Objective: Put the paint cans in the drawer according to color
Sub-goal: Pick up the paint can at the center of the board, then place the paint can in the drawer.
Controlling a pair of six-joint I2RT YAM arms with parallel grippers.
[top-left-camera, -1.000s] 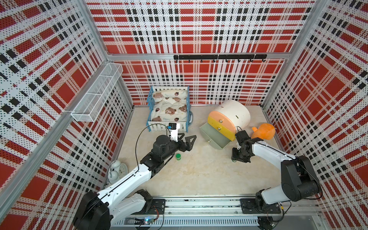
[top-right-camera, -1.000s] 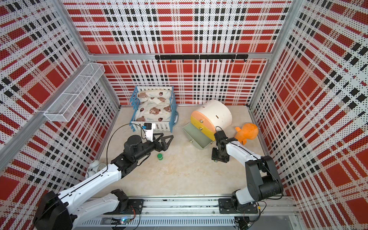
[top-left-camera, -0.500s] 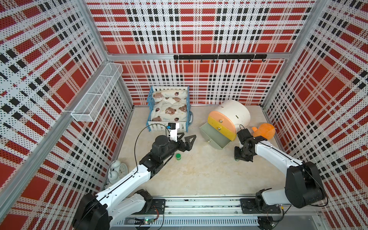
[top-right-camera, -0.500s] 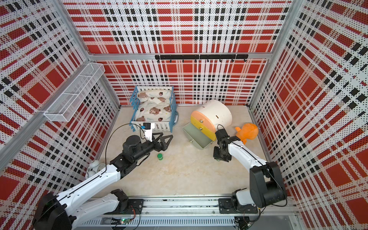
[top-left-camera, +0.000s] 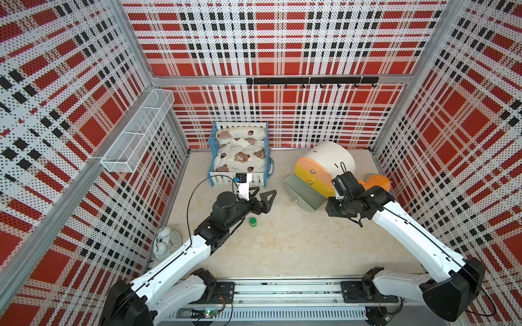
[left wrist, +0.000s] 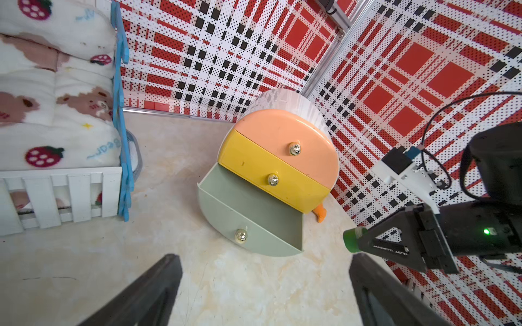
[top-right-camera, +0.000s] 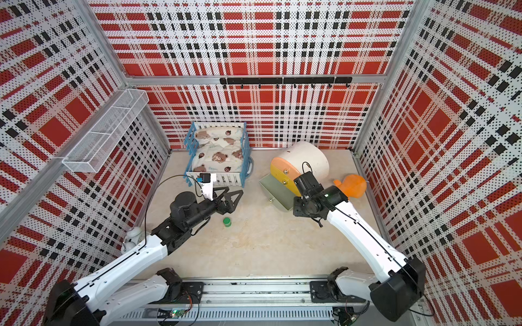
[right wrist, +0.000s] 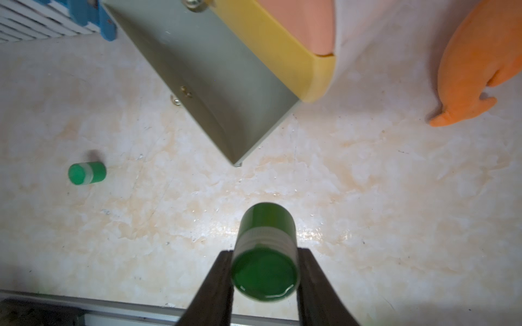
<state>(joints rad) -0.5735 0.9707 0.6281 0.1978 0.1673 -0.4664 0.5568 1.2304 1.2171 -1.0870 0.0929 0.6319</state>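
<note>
A green paint can (right wrist: 265, 225) is clamped between the narrowed jaws of the right gripper (right wrist: 264, 254), just beside the open green drawer (right wrist: 220, 84), which looks empty. A second green can (top-left-camera: 253, 221) sits on the counter (top-left-camera: 296, 248) to the left, near the wide-open, empty left gripper (top-left-camera: 266, 190). No white or orange cans are in sight, and neither green one is stowed yet.

Blue-and-white toy crib (top-left-camera: 212, 152) at the back, orange soft toy (top-left-camera: 378, 182) far right, white alarm clock (top-left-camera: 169, 240) far left.
</note>
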